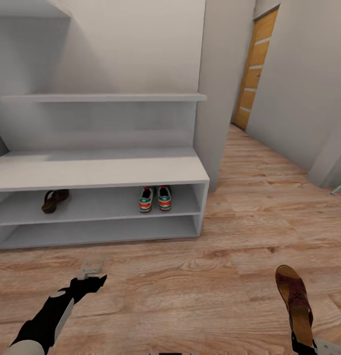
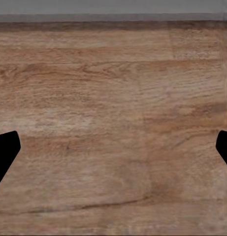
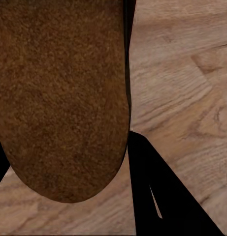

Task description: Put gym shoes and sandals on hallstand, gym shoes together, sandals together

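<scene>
Sandal no. 2, flat brown leather w/ darker strap [image 1: 294, 301], is nearest: held at its heel end by the right gripper [image 1: 302, 346] at the bottom right of the head view, toe pointing away over the light brown wood-plank corridor floor [image 1: 190, 296]. Right wrist view shows its fuzzy brown sole [image 3: 61, 98] pressed against a black finger [image 3: 162, 196], so that gripper is clamped on it. Left gripper [image 1: 89, 285] hangs low over bare planks, fingers spread wide apart and holding nothing.

Further off, the light grey hallstand w/ two open tiers [image 1: 101, 173] stands against the wall. On its upper tier, right end: the pair of cream-white gym shoes w/ green stripes and red-orange heels [image 1: 155, 198], side by side. Left part of the same tier: the other brown sandal [image 1: 54, 200], alone.

Step in hand, I'd judge: carrying the last item to the rack; three of four done. Next move calls for bringing the held sandal leftward and forward, into the tier, just beside its mate.
</scene>
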Tool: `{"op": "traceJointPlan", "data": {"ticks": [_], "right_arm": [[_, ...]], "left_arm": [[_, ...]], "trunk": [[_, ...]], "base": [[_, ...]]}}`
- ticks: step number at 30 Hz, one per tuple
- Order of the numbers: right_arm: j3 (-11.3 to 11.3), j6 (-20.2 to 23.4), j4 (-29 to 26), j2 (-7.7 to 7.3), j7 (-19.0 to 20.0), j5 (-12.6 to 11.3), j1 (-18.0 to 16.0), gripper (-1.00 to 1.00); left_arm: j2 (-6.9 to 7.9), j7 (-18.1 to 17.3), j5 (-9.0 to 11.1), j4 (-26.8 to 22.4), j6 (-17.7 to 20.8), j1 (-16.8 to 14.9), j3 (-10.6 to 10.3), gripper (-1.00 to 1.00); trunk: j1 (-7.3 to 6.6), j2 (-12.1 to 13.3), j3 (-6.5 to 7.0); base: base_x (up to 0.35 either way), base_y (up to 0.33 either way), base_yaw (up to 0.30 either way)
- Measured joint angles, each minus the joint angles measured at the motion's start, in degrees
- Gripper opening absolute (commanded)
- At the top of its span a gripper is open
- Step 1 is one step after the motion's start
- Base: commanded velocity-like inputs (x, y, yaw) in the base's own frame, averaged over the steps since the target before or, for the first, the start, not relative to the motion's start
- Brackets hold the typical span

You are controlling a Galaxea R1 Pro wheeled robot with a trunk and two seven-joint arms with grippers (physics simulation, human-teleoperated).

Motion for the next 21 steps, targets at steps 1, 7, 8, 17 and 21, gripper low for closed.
{"op": "traceJointPlan", "data": {"ticks": [1,7,8,17,21], "right_arm": [[0.05,0.0,0.04,0.03,0.05,0.04,0.0,-1.0],[0.12,-0.01,0.14,0.08,0.27,0.14,-0.01,-1.0],[0.16,-0.03,0.16,0.09,0.3,0.14,-0.01,-1.0],[0.26,-0.07,0.07,0.31,0.21,-0.03,-0.01,-1.0],[0.26,-0.01,0.08,0.52,0.15,0.03,-0.01,-1.0]], "left_arm": [[0.7,-2.78,1.96,0.01,-2.5,2.39,0.05,1.0],[4.97,-14.86,6.32,3.05,-10.32,9.01,0.74,1.0],[5.79,-16.54,6.49,9.26,-17.7,9.88,2.11,1.0],[6.87,-21.85,6.78,17.59,-24.66,10.08,3.44,1.0],[7.17,-22.28,6.78,17.67,-24.73,10.52,3.67,1.0]], "trunk": [[0.0,0.0,0.0],[0.0,0.0,0.0],[-0.01,0.0,0.0],[-0.03,0.0,0.01],[-0.03,0.0,0.01]], "base": [[-0.127,0.285,0.0],[-0.105,0.289,0.0],[-0.029,0.301,0.0],[0.068,0.306,0.0],[0.094,0.313,0.0]]}}
